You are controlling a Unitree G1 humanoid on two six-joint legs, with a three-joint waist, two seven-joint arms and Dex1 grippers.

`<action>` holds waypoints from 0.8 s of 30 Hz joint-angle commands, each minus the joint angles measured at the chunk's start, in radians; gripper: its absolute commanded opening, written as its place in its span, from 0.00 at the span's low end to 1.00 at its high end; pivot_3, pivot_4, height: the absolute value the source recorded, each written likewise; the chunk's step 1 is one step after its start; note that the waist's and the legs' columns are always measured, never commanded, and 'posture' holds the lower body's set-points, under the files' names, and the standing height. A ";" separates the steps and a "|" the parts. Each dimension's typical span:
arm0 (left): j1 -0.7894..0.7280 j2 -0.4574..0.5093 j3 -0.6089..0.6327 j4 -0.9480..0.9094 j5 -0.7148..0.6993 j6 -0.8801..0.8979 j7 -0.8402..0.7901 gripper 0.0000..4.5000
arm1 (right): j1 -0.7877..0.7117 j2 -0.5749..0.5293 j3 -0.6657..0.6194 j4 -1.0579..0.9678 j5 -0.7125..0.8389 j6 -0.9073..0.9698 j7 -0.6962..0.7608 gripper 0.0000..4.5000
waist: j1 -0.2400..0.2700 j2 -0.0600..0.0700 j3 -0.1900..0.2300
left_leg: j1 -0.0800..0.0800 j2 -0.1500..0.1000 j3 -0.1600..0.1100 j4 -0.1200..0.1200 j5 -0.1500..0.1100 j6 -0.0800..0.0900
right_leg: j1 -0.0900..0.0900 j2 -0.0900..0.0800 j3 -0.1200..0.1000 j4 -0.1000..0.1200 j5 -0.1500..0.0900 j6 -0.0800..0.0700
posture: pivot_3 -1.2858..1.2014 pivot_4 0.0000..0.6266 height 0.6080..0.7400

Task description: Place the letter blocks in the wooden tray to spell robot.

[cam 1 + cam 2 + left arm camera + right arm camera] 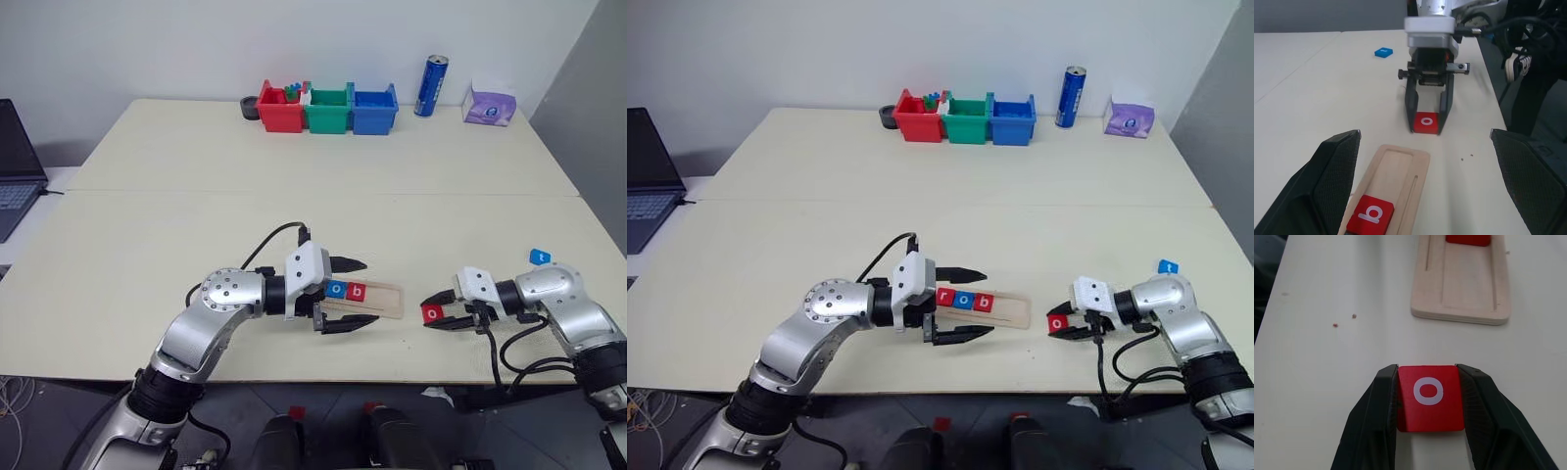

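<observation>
The wooden tray (389, 300) lies near the table's front edge. In its groove sit a red r block (944, 297), a blue o block (964, 300) and a red b block (984, 303), side by side at its left end. My left gripper (353, 294) is open, with one finger on each side of that end of the tray. To the right of the tray, my right gripper (437, 311) is shut on a red o block (1429, 396). A blue t block (540, 257) lies behind my right arm.
At the table's far edge stand a red bin (280, 110), a green bin (328, 110) and a blue bin (374, 110). Right of them are a blue can (431, 86) and a purple packet (490, 106). A laptop (15, 166) sits at the far left.
</observation>
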State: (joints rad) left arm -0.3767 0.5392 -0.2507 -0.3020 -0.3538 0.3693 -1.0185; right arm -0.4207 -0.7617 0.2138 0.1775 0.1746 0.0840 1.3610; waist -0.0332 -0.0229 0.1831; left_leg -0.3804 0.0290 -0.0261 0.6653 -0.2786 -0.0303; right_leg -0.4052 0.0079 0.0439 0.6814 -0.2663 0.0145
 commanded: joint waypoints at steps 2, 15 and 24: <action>-0.021 0.075 0.093 0.049 -0.023 -0.056 -0.070 1.00 | -0.079 0.066 -0.030 -0.185 0.095 0.245 -0.084 0.32 | -0.002 0.001 0.001 | 0.000 0.001 -0.001 0.000 0.000 0.000 | 0.000 0.001 0.000 0.000 0.000 -0.001 | 0.52 0.24 1.00; -0.054 0.199 0.163 0.237 0.004 -0.207 -0.236 1.00 | -0.136 0.175 0.076 -0.136 -0.033 0.273 -0.236 0.32 | 0.015 0.001 0.001 | -0.006 -0.001 0.002 0.000 0.000 0.000 | -0.003 -0.005 -0.004 -0.002 0.000 0.000 | 0.52 0.24 1.00; -0.062 0.182 0.135 0.237 0.004 -0.226 -0.277 1.00 | -0.141 0.169 0.083 -0.130 -0.049 0.287 -0.215 0.32 | 0.004 0.001 0.001 | -0.005 -0.001 0.001 0.000 0.000 0.000 | -0.003 -0.001 -0.004 0.000 0.000 0.000 | 0.52 0.24 1.00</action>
State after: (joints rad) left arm -0.4170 0.7200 -0.1225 -0.0497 -0.3473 0.1646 -1.2826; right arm -0.5530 -0.5817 0.2971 0.0667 0.1286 0.3774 1.1358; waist -0.0288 -0.0216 0.1841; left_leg -0.3853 0.0282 -0.0253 0.6648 -0.2787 -0.0303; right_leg -0.4086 0.0071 0.0399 0.6810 -0.2662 0.0142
